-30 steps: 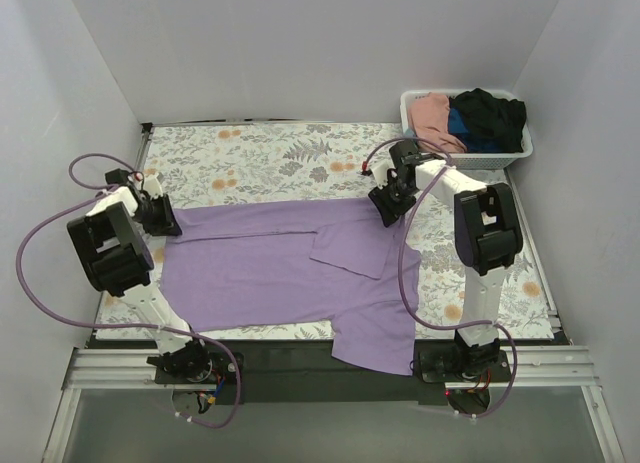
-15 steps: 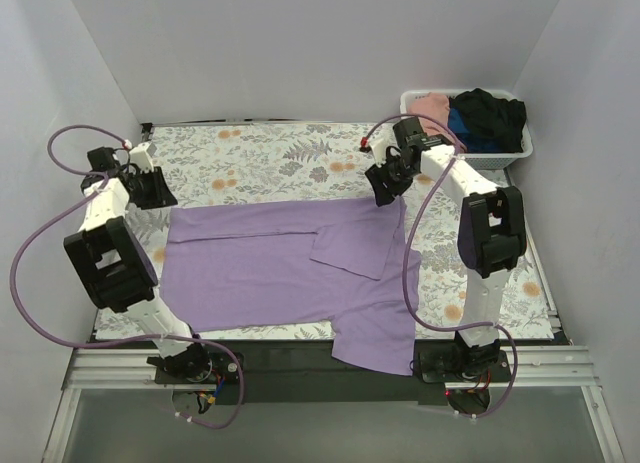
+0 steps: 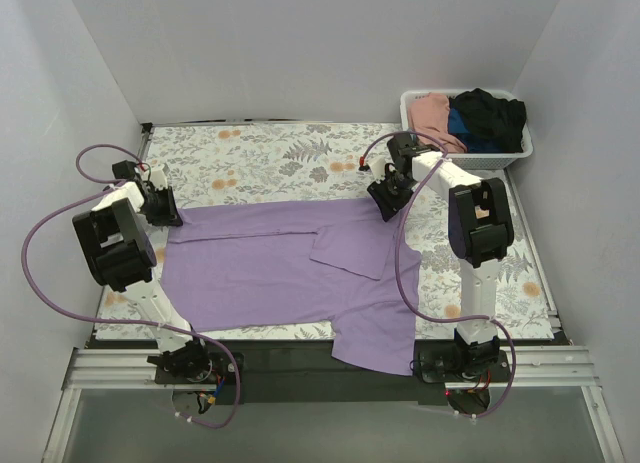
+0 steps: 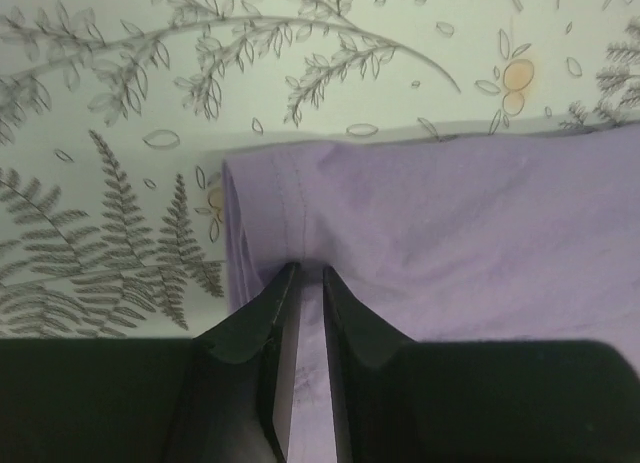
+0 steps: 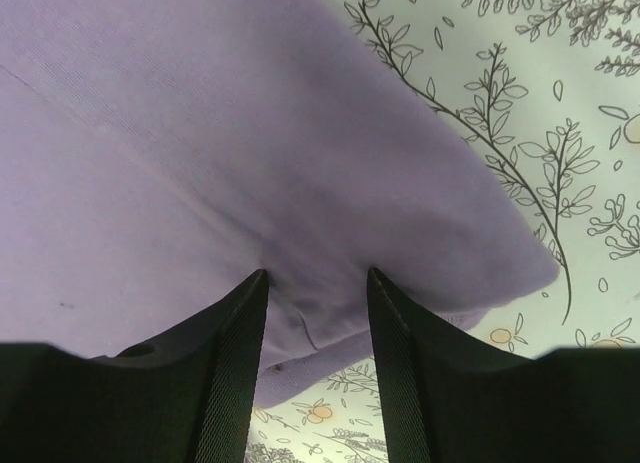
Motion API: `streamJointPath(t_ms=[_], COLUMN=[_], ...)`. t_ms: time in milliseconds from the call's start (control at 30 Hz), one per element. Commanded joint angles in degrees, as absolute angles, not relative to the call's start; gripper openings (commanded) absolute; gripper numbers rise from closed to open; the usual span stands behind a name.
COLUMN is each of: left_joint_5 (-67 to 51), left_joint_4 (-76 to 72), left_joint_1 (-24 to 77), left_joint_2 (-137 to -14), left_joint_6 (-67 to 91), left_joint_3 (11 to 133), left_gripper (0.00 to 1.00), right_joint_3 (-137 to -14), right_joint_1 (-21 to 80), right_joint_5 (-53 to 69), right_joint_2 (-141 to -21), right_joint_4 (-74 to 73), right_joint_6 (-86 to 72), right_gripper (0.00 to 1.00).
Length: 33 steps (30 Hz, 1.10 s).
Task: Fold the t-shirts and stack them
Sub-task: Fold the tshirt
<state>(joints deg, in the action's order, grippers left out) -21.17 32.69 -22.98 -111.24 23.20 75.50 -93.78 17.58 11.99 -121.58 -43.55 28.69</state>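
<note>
Left gripper [image 4: 308,271] low at the far-left corner of the lavender shirt [image 3: 270,263]. Its jaws are drawn nearly together on the hem, with a sliver of cloth in the slit.

The shirt lies spread flat across the floral table [image 3: 270,158], one sleeve folded inward and the near-right part draping over the table's edge.

Right gripper [image 5: 315,273] at the shirt's far-right corner, jaws apart, tips pressing the cloth.

White basket [image 3: 520,151] at far right holds pink [image 3: 432,113], blue [image 3: 470,133] and black [image 3: 490,111] shirts.
</note>
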Motion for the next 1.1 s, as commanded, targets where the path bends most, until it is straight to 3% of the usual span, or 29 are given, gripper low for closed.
streamJointPath(t_ms=[0,333,567,733,800,833,900,933,1067], left_joint_5=[-15.66,-16.87,-23.45,-32.16,-34.44,-35.06,-37.78,-38.75,-43.5], left_joint_4=[31.2,30.67,33.57,37.26,36.48,36.04,33.93,33.14,32.08], left_joint_1=[-23.03,-23.12,-23.03,-22.94,-23.03,-23.03,-23.03,-23.11,-23.11], left_joint_2=[-111.79,-124.87,-131.66,-128.33,-122.8,-120.43,-112.9,-110.33,-98.2], left_joint_6=[23.9,26.37,26.54,23.56,23.03,22.85,22.41,22.06,22.06], left_joint_3=[73.91,83.66,96.67,102.13,101.0,100.2,97.83,95.39,90.37], left_gripper=[0.14,0.1,0.13,0.35,0.39,0.4,0.51,0.64,0.8], right_joint_3=[-93.16,-103.78,-117.06,-117.96,-116.55,-114.8,-112.51,-111.28,-104.87], right_joint_1=[17.49,17.32,16.79,17.31,17.49,17.49,17.58,17.75,18.19], right_joint_5=[8.54,2.47,0.79,9.65,15.26,17.12,20.98,21.7,22.94], right_joint_2=[-121.81,-131.38,-138.69,-131.61,-127.38,-122.83,-118.32,-114.21,-104.7], right_joint_4=[-42.72,-39.2,-37.09,-37.18,-37.35,-37.35,-37.53,-37.53,-38.14], right_joint_6=[28.83,26.81,26.37,25.84,25.93,26.1,26.54,26.98,32.06], right_gripper=[0.5,0.52,0.57,0.66,0.74,0.84,0.88,0.91,0.95])
